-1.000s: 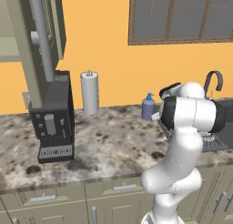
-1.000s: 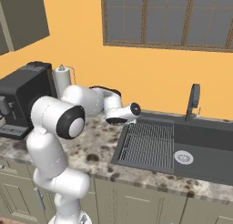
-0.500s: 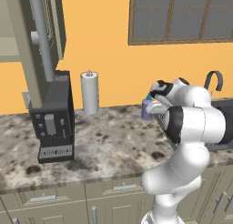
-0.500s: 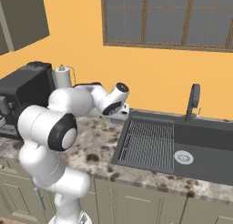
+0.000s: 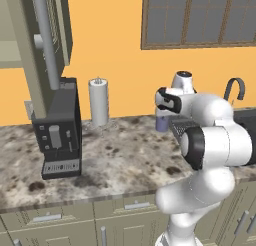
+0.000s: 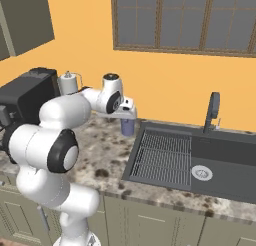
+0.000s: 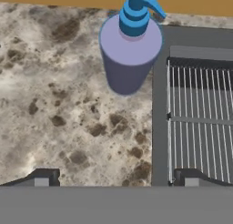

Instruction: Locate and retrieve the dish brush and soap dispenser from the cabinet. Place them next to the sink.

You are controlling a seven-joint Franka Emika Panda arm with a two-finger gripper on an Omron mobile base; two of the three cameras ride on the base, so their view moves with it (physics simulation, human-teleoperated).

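In the left base view, the soap dispenser (image 5: 161, 123) is standing upright on the speckled counter (image 5: 115, 160), its long axis vertical, just beside the left rim of the sink (image 5: 247, 117). The arm is partly covering it, and the gripper (image 5: 165, 101) is hanging just above it. A white paper-towel roll (image 5: 98, 102) is standing well to the left, a black coffee machine (image 5: 57, 130) further left still, under the open door of the cabinet (image 5: 42, 40).

In the right base view, the bottle is standing against the far left corner of the ridged drainboard (image 6: 162, 157), with the gripper (image 6: 127, 110) directly over its top. The dark faucet (image 6: 212, 112) is rising at the basin's back edge, well apart from the bottle.

In the hand view, the camera is looking down on the dispenser (image 7: 129, 50): the blue pump spout is pointing down and right in the picture, toward the sink. The two fingertips (image 7: 42, 178) are standing spread wide apart, holding nothing, with bare counter between them and the right one over the drainboard's edge (image 7: 200, 114).
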